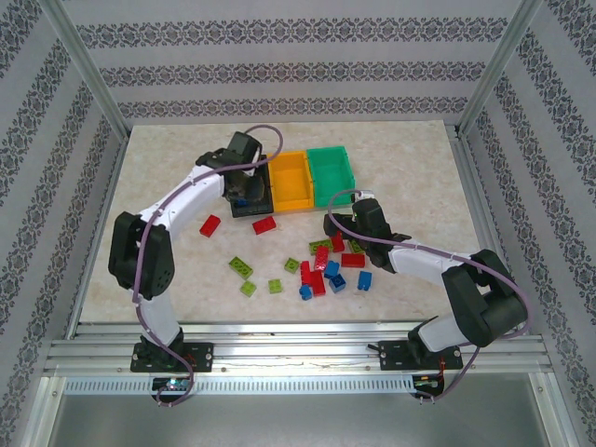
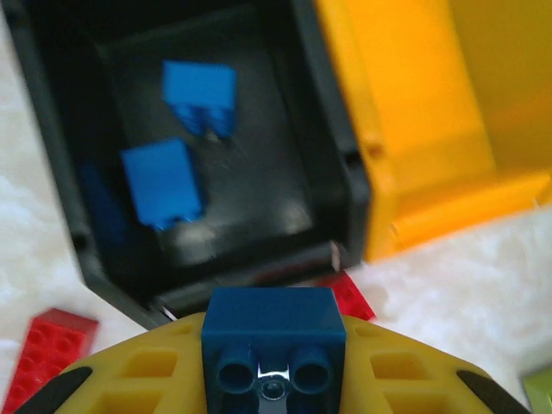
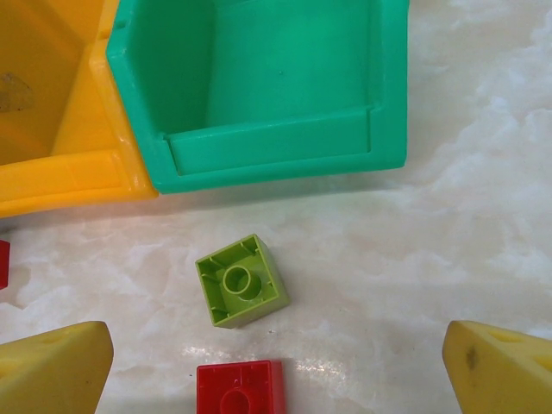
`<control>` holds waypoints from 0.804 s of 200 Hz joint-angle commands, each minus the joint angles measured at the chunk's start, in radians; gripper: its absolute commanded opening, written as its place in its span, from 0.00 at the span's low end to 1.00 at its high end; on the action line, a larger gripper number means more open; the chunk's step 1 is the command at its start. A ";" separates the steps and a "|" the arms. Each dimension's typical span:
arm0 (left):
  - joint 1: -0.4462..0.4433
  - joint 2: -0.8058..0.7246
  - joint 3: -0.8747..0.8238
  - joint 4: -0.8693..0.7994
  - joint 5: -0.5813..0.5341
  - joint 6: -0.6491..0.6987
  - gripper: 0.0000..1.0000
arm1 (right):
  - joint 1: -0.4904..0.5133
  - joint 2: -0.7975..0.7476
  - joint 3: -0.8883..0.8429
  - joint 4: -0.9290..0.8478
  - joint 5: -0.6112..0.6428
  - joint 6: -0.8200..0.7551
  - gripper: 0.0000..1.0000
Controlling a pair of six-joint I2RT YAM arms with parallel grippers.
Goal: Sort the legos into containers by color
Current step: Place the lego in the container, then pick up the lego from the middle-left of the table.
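Left wrist view: we've two blue legos (image 2: 164,183) in the black bin (image 2: 336,172), our left gripper (image 2: 272,384) clutching a third lego (image 2: 272,323) bottom-centre, most other legos (image 1: 321,265) unsorted.

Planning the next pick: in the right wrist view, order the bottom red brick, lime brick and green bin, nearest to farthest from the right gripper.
1. Red brick, bottom edge.
2. Lime brick, mid-frame.
3. Green bin, top of frame.
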 commanded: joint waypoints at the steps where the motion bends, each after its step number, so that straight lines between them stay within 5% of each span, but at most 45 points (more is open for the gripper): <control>1: 0.011 0.066 0.092 -0.049 -0.065 -0.042 0.35 | 0.006 -0.011 0.018 -0.005 0.008 -0.007 0.98; 34: 0.004 0.071 0.100 -0.021 -0.019 -0.077 0.63 | 0.005 -0.018 0.010 0.000 0.019 -0.011 0.98; 91: -0.100 -0.166 -0.201 0.172 0.003 -0.096 0.62 | 0.005 -0.005 0.019 -0.003 0.004 -0.002 0.98; 133: -0.316 -0.296 -0.393 0.291 -0.017 -0.068 0.61 | 0.002 0.014 0.029 -0.002 -0.016 0.010 0.98; 161: -0.500 -0.320 -0.476 0.349 -0.137 -0.032 0.61 | -0.009 0.002 0.014 0.012 -0.017 0.016 0.98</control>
